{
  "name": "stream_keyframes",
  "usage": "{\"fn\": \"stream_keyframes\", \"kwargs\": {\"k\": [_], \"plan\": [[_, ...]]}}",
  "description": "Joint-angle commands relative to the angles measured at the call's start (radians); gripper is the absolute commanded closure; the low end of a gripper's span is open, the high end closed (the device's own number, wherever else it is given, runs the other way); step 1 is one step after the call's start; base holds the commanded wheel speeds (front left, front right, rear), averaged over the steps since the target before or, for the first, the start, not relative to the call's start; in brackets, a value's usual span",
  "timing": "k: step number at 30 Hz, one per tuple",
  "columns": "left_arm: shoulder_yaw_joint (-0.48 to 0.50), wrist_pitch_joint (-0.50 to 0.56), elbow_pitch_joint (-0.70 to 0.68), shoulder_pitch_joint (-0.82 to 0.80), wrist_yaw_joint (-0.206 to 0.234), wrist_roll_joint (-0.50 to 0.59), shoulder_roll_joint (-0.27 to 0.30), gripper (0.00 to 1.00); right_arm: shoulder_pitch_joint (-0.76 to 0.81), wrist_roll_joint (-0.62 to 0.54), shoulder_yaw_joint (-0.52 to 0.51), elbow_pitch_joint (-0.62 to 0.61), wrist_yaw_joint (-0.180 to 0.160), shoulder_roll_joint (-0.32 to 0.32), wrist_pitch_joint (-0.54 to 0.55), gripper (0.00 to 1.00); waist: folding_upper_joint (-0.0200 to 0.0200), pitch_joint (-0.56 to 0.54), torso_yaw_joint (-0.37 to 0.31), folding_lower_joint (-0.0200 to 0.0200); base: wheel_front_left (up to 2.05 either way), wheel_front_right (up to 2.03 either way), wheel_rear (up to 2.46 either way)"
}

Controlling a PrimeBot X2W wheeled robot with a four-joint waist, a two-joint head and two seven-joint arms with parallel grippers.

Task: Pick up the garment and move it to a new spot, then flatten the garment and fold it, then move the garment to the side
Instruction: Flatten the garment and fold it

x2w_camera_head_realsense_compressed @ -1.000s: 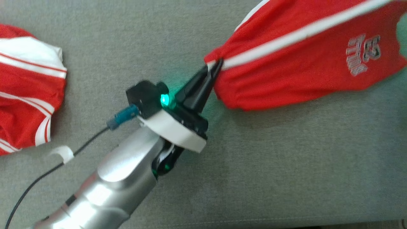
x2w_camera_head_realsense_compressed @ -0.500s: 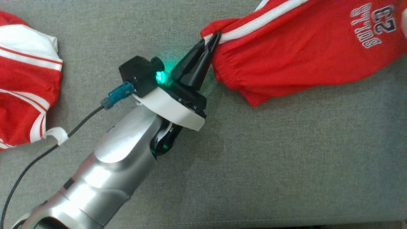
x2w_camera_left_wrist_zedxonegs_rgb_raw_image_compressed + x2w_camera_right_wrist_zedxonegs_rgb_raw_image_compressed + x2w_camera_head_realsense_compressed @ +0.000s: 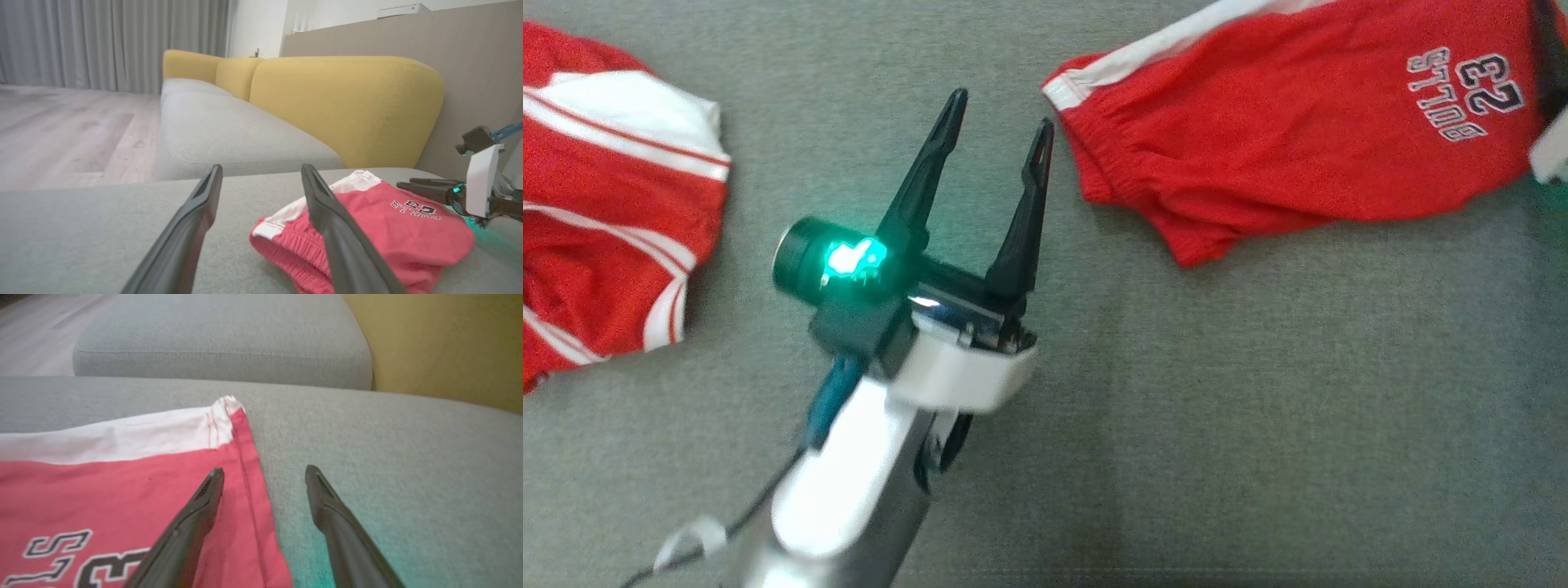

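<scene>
Fingers [image 3: 923,180] on both the left gripper [image 3: 1001,110] and right gripper [image 3: 263,470] are spread wide and empty, one at each end of the shorts [image 3: 1298,139] lying rumpled on the cushion [image 3: 1258,408], so I'd say flattening is up next, needs fresh pinches on waistband and hem.

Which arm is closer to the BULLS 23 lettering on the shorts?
Right. The right gripper hangs over the shorts' edge by the lettering; the left gripper sits beyond the waistband end.

The left gripper [image 3: 261,168] is seen with its dark fingers spread wide above the grey cushion [image 3: 102,228], where red shorts [image 3: 392,220] are laid near the far edge, the right gripper [image 3: 404,184] just beside them, a yellow backrest [image 3: 347,106] behind.
</scene>
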Motion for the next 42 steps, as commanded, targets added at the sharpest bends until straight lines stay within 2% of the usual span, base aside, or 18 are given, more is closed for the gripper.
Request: {"fn": "stream_keyframes", "kwargs": {"k": [1,4,7,8,11,15,16,21,26,31,36,42], "plan": [[0.047,-0.002,-0.074,0.031,0.018,0.044,0.0,0.0,0.021,0.03,0.009,-0.011,0.007,-0.034,0.014,0.0,0.0,-0.01,0.021,0.0001,0.0,0.0,0.0],[0.07,-0.002,-0.179,0.103,0.052,0.124,-0.016,0.0,0.036,0.071,0.018,0.023,0.007,-0.068,0.04,0.0,0.0,-0.015,0.056,0.0001,0.0,0.0,0.0],[0.073,-0.002,-0.253,0.155,0.067,0.173,-0.023,0.0,0.047,0.123,0.025,0.054,0.007,-0.077,0.083,0.0,0.0,-0.019,0.084,0.0001,0.0,0.0,0.0],[0.075,-0.002,-0.27,0.168,0.071,0.177,-0.025,0.0,0.051,0.142,0.031,0.06,0.007,-0.076,0.105,0.04,0.0,-0.02,0.092,0.0001,0.0,0.0,0.0],[0.077,-0.002,-0.304,0.193,0.072,0.191,-0.027,0.0,0.064,0.197,0.065,0.047,0.007,-0.074,0.171,1.0,0.0,-0.023,0.103,0.0001,0.0,0.0,0.0],[0.092,-0.002,-0.32,0.206,0.071,0.207,-0.029,0.0,0.056,0.203,0.096,0.033,0.007,-0.098,0.146,1.0,0.0,-0.04,0.083,0.0001,0.0,0.0,0.0],[0.098,-0.002,-0.324,0.21,0.063,0.214,-0.029,0.0,0.045,0.181,0.1,0.055,0.007,-0.109,0.113,1.0,0.0,-0.055,0.06,0.0001,0.0,0.0,0.0],[0.121,-0.002,-0.327,0.228,0.049,0.224,-0.029,0.0,0.037,0.157,0.113,0.099,0.007,-0.112,0.088,1.0,0.0,-0.092,-0.006,0.0001,0.0,0.0,0.0],[0.146,-0.002,-0.328,0.252,0.03,0.235,-0.027,0.0,0.04,0.149,0.095,0.155,0.007,-0.143,0.023,1.0,0.0,-0.135,-0.07,0.0001,0.0,0.0,0.0],[0.16,-0.002,-0.313,0.276,0.014,0.245,-0.023,0.0,0.044,0.167,0.075,0.171,0.007,-0.135,-0.026,1.0,0.0,-0.166,-0.107,0.0001,0.0,0.0,0.0],[0.171,-0.002,-0.3,0.298,0.005,0.243,-0.023,0.0,0.039,0.196,0.069,0.105,0.007,-0.084,-0.061,1.0,0.0,-0.196,-0.123,0.0001,0.0,0.0,0.0],[0.179,-0.002,-0.299,0.313,-0.005,0.241,-0.025,0.0,0.065,0.256,0.095,-0.095,0.007,-0.031,-0.027,1.0,0.0,-0.215,-0.114,0.0001,0.0,0.0,0.0]]}}
